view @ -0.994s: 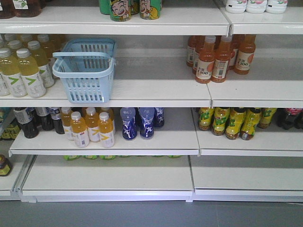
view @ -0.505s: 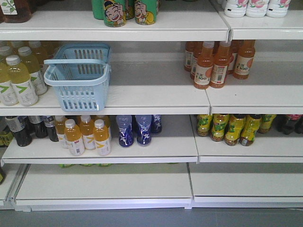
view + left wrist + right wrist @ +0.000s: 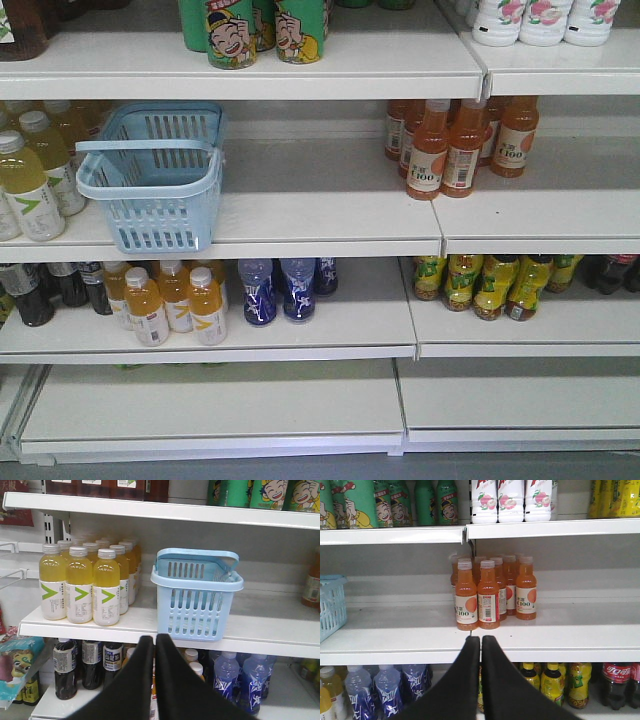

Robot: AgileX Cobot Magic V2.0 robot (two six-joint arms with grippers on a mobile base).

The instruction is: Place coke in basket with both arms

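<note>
The light blue slotted basket (image 3: pixel 160 215) stands on the middle shelf at the left, its hoop handle folded across the rim. It also shows in the left wrist view (image 3: pixel 192 610) and at the left edge of the right wrist view (image 3: pixel 332 600). The red-labelled coke bottles are on the lower shelf at the right. My left gripper (image 3: pixel 154 638) is shut and empty, in front of the shelf edge just below and left of the basket. My right gripper (image 3: pixel 480 639) is shut and empty, in front of the shelf edge below the orange bottles. Neither arm shows in the front view.
Yellow drink bottles (image 3: pixel 80 585) stand left of the basket. Orange juice bottles (image 3: pixel 487 592) stand on the same shelf to the right. Green cartoon cans (image 3: pixel 230 30) sit above. Blue bottles (image 3: pixel 280 290) and dark cola bottles with red labels (image 3: pixel 615 682) fill the lower shelf.
In the front view the whole shelf unit has slid down and a little left and looks slightly nearer. The things on the shelves have not moved.
</note>
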